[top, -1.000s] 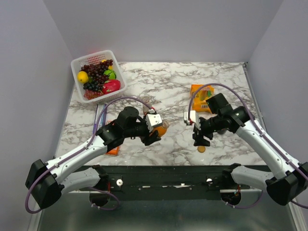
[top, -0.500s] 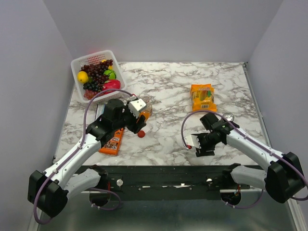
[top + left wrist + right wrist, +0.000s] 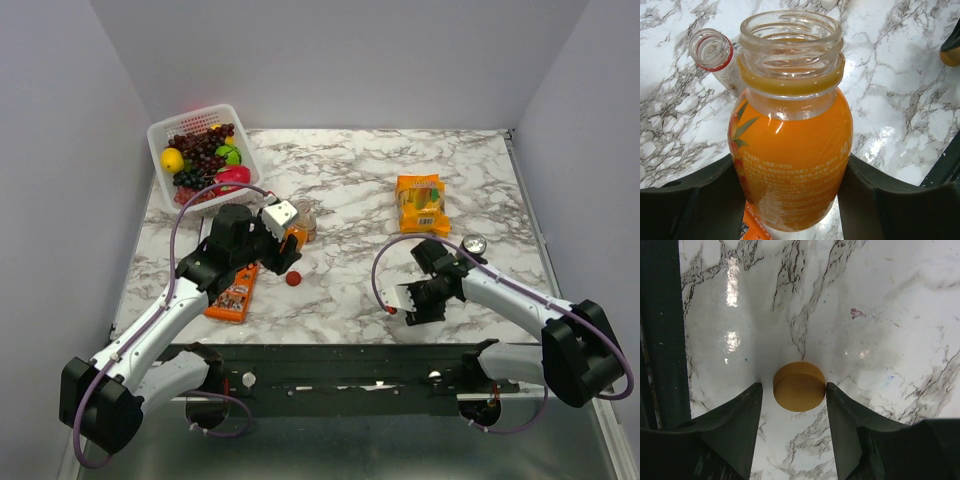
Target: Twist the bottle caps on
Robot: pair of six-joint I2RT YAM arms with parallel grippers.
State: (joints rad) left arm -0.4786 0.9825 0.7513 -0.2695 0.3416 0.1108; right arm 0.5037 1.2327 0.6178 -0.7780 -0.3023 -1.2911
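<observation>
A printed label covers the uncapped orange bottle [image 3: 790, 165], which the left hand [image 3: 790, 200] clamps around its body, left of the counter's [image 3: 350, 180] middle. The clear bottle [image 3: 715, 55], also open-mouthed, is just beside it. The red cap [image 3: 293, 278] lies loose nearer the near edge. By that edge, right of centre, the right hand [image 3: 794, 389] is spread either side of the orange cap [image 3: 799, 386], not clamped.

White fruit basket [image 3: 190, 116], orange carton [image 3: 420, 203], snack packet [image 3: 232, 297] on marble table [image 3: 350, 170]
</observation>
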